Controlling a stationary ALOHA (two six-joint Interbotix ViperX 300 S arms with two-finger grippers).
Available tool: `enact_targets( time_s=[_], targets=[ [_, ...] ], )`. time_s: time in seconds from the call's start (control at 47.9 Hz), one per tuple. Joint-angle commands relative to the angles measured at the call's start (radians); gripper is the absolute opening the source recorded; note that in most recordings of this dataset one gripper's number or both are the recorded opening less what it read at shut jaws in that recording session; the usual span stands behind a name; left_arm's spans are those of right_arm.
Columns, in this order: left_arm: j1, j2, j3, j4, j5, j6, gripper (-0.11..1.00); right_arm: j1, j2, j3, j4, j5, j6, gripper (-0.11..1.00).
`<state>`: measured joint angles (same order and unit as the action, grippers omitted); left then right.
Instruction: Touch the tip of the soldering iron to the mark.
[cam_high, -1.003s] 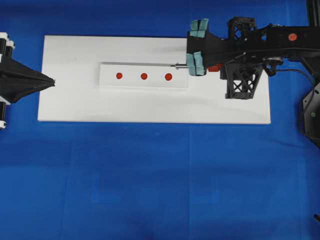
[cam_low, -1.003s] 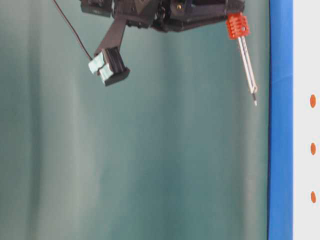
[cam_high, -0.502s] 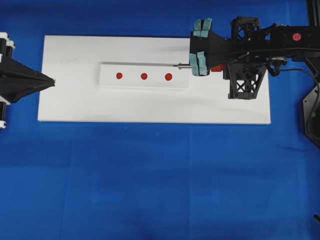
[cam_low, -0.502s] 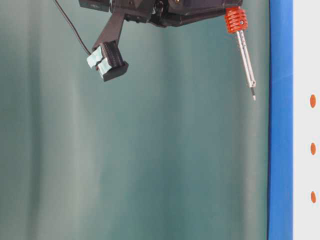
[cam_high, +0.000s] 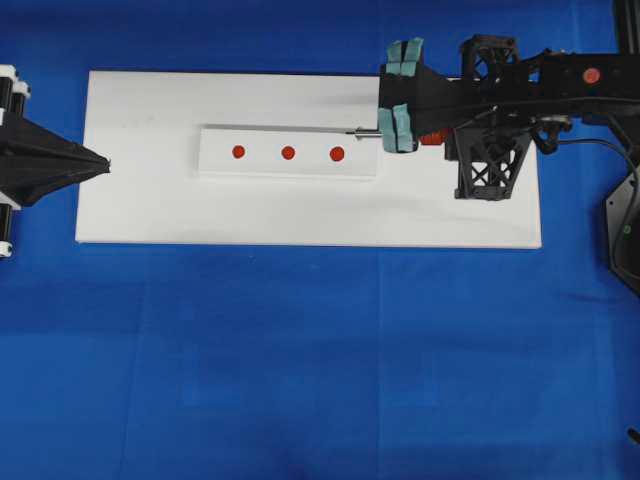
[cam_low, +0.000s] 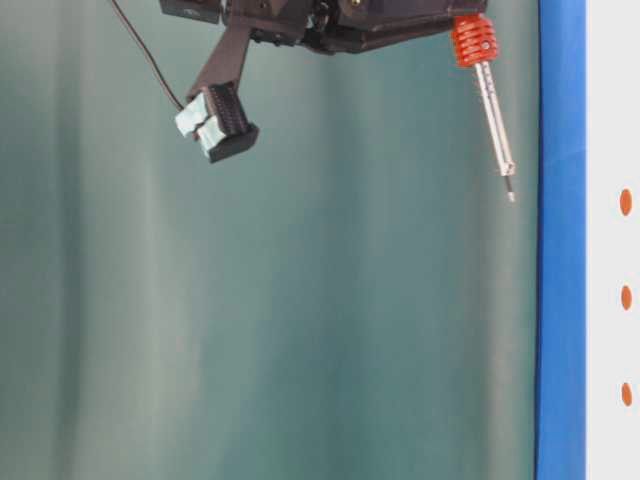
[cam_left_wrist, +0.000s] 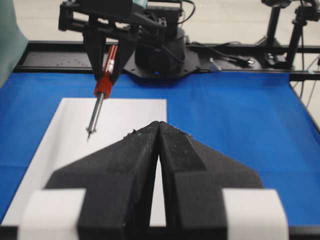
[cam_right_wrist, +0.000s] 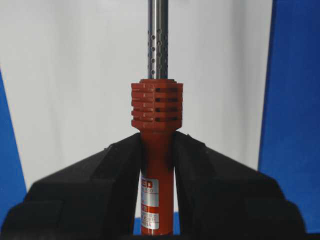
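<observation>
Clearly this is the approach step. On the blue table (cam_high: 300, 350) lies a white board (cam_high: 150, 210), and on it a narrower white strip (cam_high: 262, 162) with three red dots; the mark (cam_high: 288, 153) is the right-hand one. The right claw (cam_right_wrist: 157, 165) pinches the soldering iron (cam_low: 485, 80) by its red handle, shaft slanting down, tip above the strip's right end, near its far edge. Next, I'd judge, it must travel to the nearest dot, then descend gently. The left claw (cam_left_wrist: 158, 150) sits pressed together at the board's left edge.

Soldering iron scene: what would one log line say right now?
right gripper: shut on soldering iron | tip: above board, short of mark | left gripper: shut, empty
</observation>
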<state>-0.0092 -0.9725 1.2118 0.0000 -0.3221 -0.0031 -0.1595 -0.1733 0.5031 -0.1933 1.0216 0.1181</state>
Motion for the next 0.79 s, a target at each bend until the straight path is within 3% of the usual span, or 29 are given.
enact_targets(
  time_s=[0.0, 0.355, 0.773],
  targets=[
    [-0.002, 0.008, -0.008, 0.002, -0.009, 0.002, 0.00, 0.002, 0.011, -0.005, 0.005, -0.021, 0.002, 0.06],
    [-0.002, 0.009, -0.008, 0.002, -0.009, 0.003, 0.00, -0.008, 0.127, 0.006, 0.011, -0.084, -0.006, 0.06],
    [-0.002, 0.009, -0.008, 0.003, -0.009, 0.003, 0.00, -0.018, 0.155, 0.011, 0.011, -0.112, -0.009, 0.06]
  ],
)
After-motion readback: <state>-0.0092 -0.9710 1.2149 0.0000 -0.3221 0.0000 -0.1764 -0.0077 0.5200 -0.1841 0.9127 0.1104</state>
